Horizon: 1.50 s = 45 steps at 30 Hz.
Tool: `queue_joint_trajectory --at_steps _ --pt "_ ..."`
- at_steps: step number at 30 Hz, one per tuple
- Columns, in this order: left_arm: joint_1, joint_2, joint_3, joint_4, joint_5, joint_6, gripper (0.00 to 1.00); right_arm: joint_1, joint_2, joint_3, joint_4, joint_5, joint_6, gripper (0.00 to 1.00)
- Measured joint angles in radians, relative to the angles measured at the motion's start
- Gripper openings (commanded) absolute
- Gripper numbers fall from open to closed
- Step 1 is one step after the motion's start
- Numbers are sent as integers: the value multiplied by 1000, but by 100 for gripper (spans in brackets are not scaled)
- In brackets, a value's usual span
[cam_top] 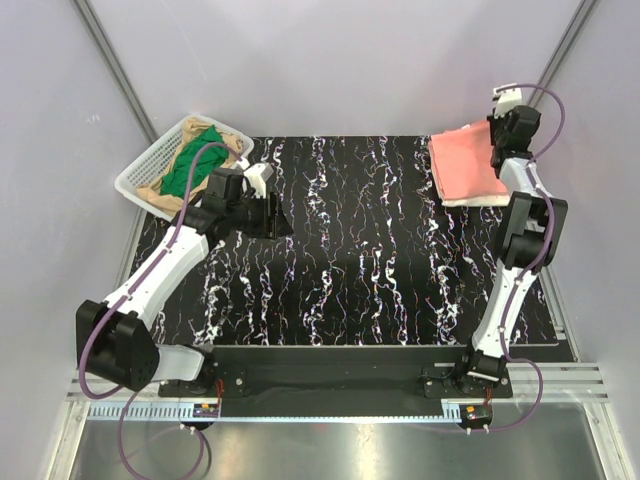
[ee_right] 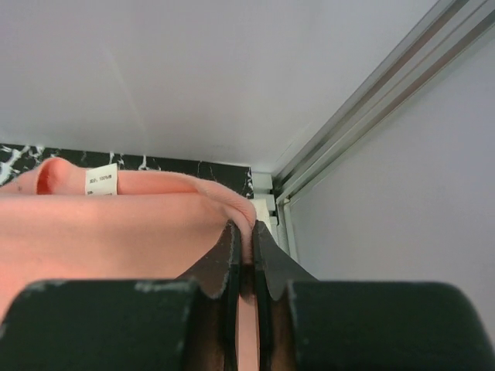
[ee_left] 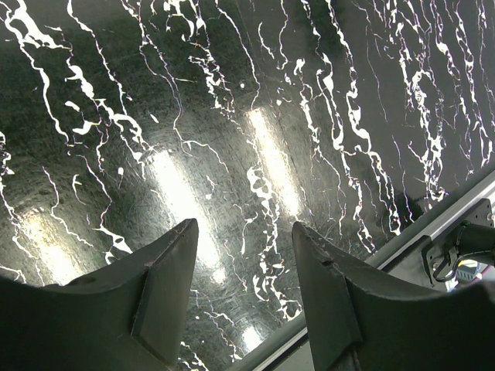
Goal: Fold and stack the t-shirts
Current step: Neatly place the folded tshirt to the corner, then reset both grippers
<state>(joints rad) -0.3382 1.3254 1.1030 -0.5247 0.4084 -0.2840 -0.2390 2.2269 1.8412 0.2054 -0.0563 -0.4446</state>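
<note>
**A:** What's open close to us?

**B:** The near and middle tabletop (cam_top: 380,290) lies bare. The left hand (ee_left: 246,232) hangs over its left side, fingers parted about halfway, gripping nothing.

**A:** And farther back?

**B:** At the far-left corner sits a white basket (cam_top: 133,186) with the green t-shirt (cam_top: 190,160) and tan t-shirt (cam_top: 158,190) heaped inside. At the far right, the salmon-pink t-shirt (cam_top: 465,160) lies folded on the cream-white t-shirt (cam_top: 470,202), close to the wall and frame rail (ee_right: 363,116). The right hand (ee_right: 241,236) is pinched onto its raised edge.
</note>
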Motion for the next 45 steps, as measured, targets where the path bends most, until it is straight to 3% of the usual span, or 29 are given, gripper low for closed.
queue_joint_trajectory --at_steps 2,3,7,9,10,11,12,18,25,29,34,35,37,41,45 --pt "5 3 0 0 0 0 58 -1 53 35 -1 16 5 15" --pt "6 6 0 0 1 0 58 -2 84 60 -4 27 6 35" --pt "15 16 0 -1 0 0 59 -5 177 155 -20 85 16 43" --pt "16 19 0 -2 -1 0 60 -6 200 197 -36 118 32 61" --pt "18 19 0 -2 -1 0 60 -7 201 204 -43 135 43 86" --pt "18 18 0 -2 -2 0 60 -8 200 212 -46 151 60 96" --pt "18 18 0 -1 -3 0 60 -9 196 216 -46 171 71 100" --pt "18 6 0 1 -20 8 61 -10 37 90 -124 233 237 100" --pt "27 -84 -13 45 -17 19 61 9 -553 -320 -248 174 588 100" --pt "34 -147 -16 98 1 5 62 92 -922 -511 -317 119 737 100" --pt "34 -244 -14 137 14 -15 65 166 -1161 -673 -444 -92 895 100" --pt "34 -266 -14 137 14 -15 79 171 -1181 -706 -477 -142 917 100" --pt "34 -328 -14 135 6 -8 99 182 -1210 -776 -549 -238 949 100" --pt "35 -467 -21 128 -16 -3 99 195 -1276 -910 -718 -357 982 100" --pt "35 -575 -63 122 -41 -2 99 195 -1399 -926 -787 -410 998 100"
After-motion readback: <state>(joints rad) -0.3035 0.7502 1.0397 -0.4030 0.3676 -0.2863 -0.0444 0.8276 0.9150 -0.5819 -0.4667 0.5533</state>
